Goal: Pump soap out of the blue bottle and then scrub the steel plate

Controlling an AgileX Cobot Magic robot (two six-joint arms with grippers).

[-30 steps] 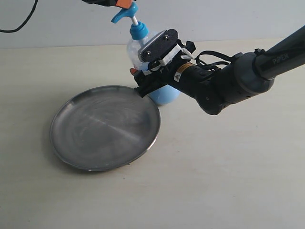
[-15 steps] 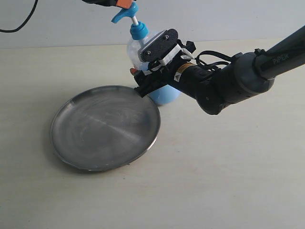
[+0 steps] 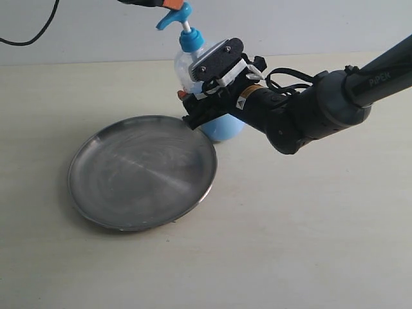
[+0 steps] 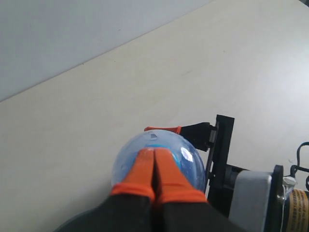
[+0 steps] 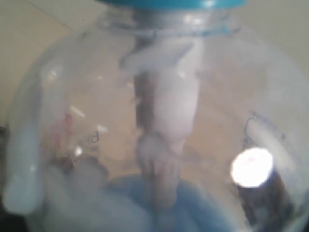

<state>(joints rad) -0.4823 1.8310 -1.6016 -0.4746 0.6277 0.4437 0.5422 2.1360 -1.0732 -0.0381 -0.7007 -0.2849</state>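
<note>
The blue bottle (image 3: 222, 127) stands just behind the steel plate (image 3: 141, 170), leaning slightly. Pale blue soap (image 5: 130, 205) fills its lower part. My right gripper (image 3: 198, 103) is clamped round the bottle's body, one finger in front and one behind, and the bottle (image 5: 159, 121) fills the right wrist view. My left gripper (image 4: 153, 154) is shut, its orange fingertips (image 3: 168, 4) resting on top of the blue pump head (image 3: 175, 15). From the left wrist, the bottle's shoulder (image 4: 186, 157) shows under those tips.
The plate lies flat on a pale tabletop (image 3: 309, 225) with a grey wall behind. A black cable (image 3: 26, 35) hangs at the upper left. The right arm (image 3: 322, 109) stretches in from the right, low over the table.
The pump head and bottle top have shifted slightly to the right, with the left fingertips following. The right gripper and the plate have stayed put.
</note>
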